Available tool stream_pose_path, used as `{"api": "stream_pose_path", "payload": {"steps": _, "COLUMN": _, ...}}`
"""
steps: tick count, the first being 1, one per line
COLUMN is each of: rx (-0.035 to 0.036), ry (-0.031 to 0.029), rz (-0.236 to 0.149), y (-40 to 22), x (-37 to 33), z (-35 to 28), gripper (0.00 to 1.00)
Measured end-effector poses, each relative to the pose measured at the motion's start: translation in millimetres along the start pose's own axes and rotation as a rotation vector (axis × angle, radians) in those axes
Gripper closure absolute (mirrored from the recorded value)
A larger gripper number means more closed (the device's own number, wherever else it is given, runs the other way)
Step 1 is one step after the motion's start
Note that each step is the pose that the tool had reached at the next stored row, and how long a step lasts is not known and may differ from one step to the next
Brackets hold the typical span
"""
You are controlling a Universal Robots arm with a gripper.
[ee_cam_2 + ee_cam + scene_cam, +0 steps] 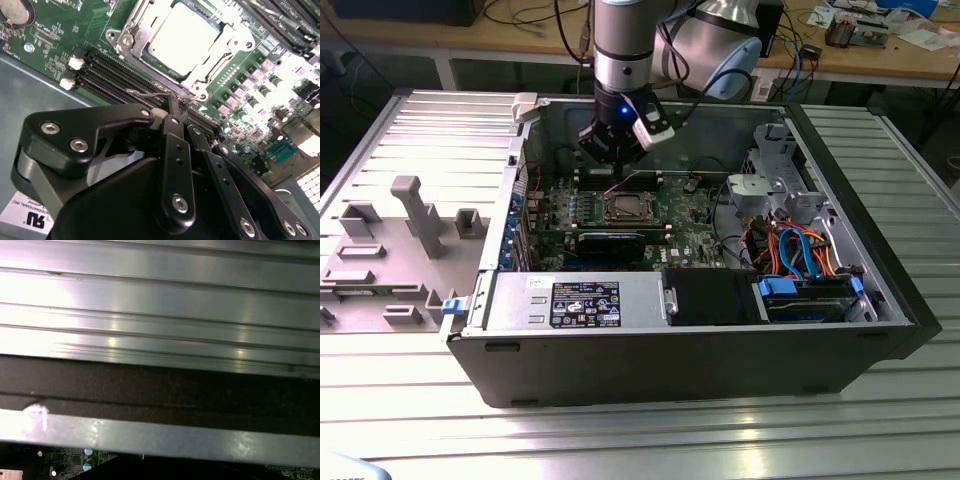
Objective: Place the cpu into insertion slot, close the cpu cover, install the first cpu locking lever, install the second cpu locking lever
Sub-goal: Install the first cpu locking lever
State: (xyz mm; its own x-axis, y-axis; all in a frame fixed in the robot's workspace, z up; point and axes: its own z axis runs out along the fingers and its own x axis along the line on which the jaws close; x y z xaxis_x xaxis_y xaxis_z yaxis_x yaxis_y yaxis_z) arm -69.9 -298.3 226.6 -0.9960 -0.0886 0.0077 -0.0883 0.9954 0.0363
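A: Where's the cpu (184, 37)?
B: Seated in the insertion slot (131, 41), cpu cover (226, 50) down around it, in the second wrist view.
A: And your gripper (175, 117)?
B: Fingers pinched together, holding nothing, just short of the socket's edge by a thin wire lever (150, 93); socket lies straight ahead of the tips

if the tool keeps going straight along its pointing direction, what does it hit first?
Probably the thin wire lever and long black memory slots just ahead of the tool, beside the silver-rimmed square socket. Depth is unclear.
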Motion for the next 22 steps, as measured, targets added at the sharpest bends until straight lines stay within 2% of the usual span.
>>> {"api": "stream_pose_path", "payload": {"steps": 8, "rx": 0.0005, "ry": 0.0001, "rz": 0.0, "y": 1.2, "x": -2.8, "z": 5.7, "gripper": 0.89}}
{"api": "stream_pose_path", "payload": {"steps": 18, "rx": 0.001, "ry": 0.0002, "rz": 0.0, "y": -0.1, "x": -13.5, "z": 16.3, "gripper": 0.89}}
{"api": "stream_pose_path", "payload": {"steps": 22, "rx": 0.002, "ry": 0.0002, "rz": 0.0, "y": -0.4, "x": -15.5, "z": 17.9, "gripper": 0.89}}
